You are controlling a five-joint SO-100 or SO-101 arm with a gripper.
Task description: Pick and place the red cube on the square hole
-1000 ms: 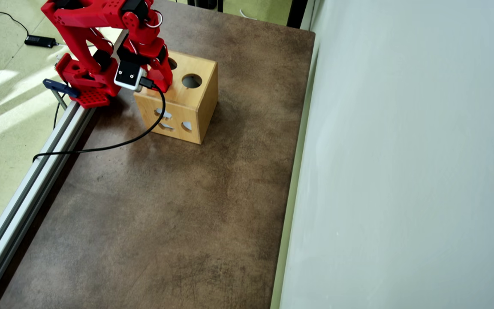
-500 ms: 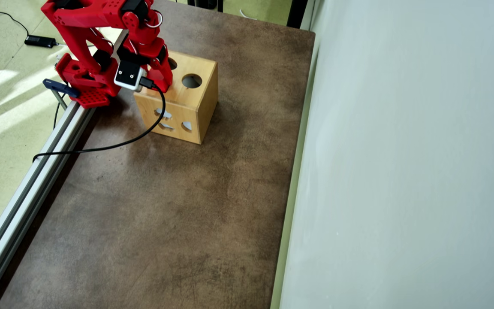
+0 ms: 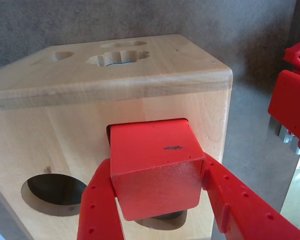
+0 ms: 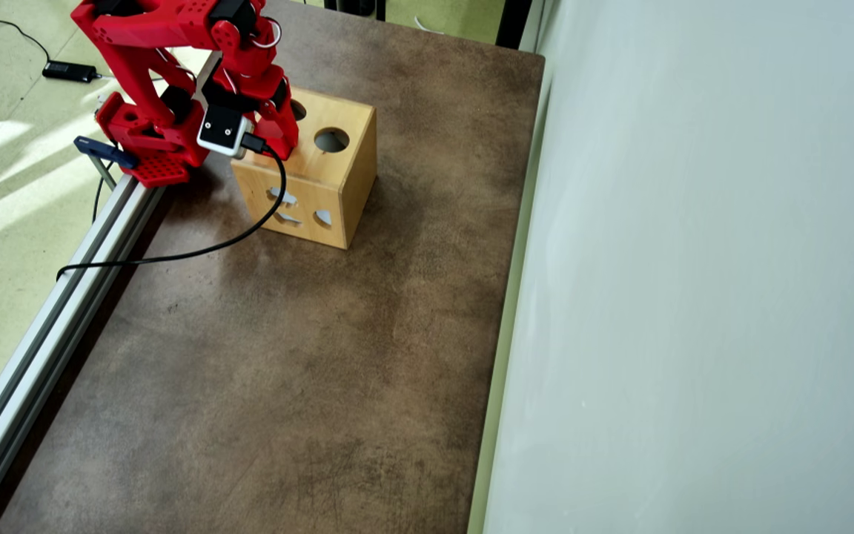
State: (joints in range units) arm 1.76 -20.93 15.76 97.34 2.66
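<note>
In the wrist view the hand pinched the red cube between both fingers, its far end entering the square hole in the wooden box. A round hole lay left. Overhead, the box stood on the brown counter

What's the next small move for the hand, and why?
Probably open the fingers now to let the cube drop through the hole. In the wrist view the cube is clamped by the hand, its far end already at the square hole in the box, though most of it is outside.
</note>
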